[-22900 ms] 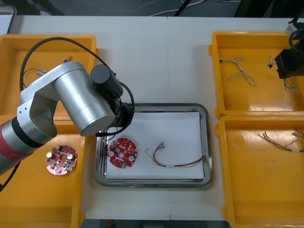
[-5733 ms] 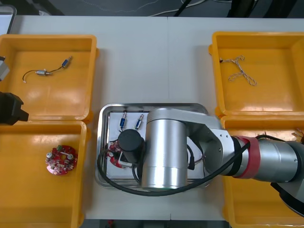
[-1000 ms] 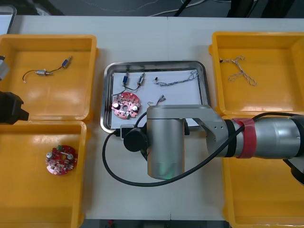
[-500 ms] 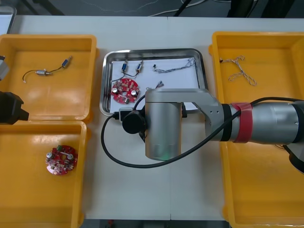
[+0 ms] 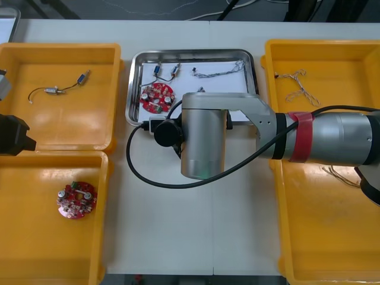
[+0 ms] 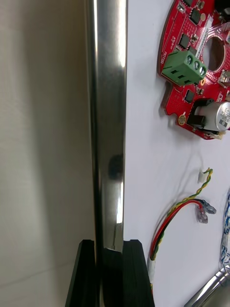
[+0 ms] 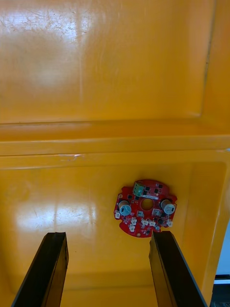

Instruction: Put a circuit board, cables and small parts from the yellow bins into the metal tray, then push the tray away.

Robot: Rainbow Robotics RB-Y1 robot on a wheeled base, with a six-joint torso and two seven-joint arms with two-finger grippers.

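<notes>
Pale and bare in the middle, the surface point(image 5: 196, 237) carries four yellow bins point(image 5: 59, 127), two on each side, and a dark floor point(image 5: 89, 9) shows beyond its far edge. The tray point(image 5: 134, 89), shiny at the rim and white inside, lies toward that far edge, between the two far bins.

Inside the tray, a round red circuit board point(image 5: 156, 97) lies at the left end. Two small metal parts point(image 5: 166, 71) lie just beyond it. A twisted blue and white cable point(image 5: 218, 71) runs along the tray's far side, and a red and yellow cable point(image 6: 177, 216) lies by its near rim. The board bears a green terminal block point(image 6: 184, 67); its printed markings are too small to read.

The right arm point(image 5: 205, 142), silver with a red band, reaches across to the tray's near side. The right jaws are closed to a narrow gap astride the tray's near rim, one black finger point(image 6: 86, 273) outside it and the other inside, pinching the wall.

Left of the tray, the left far bin holds a black cable point(image 5: 56, 90), and the left near bin point(image 5: 47, 249) holds a second board point(image 5: 76, 200). The left jaws hang over these bins, well away from the tray, fingers point(image 7: 48, 268) wide apart and holding nothing. Right of the tray, the right far bin point(image 5: 332, 119) holds another twisted cable point(image 5: 300, 88), and the right near bin point(image 5: 332, 237) holds thin cables point(image 5: 341, 175).
</notes>
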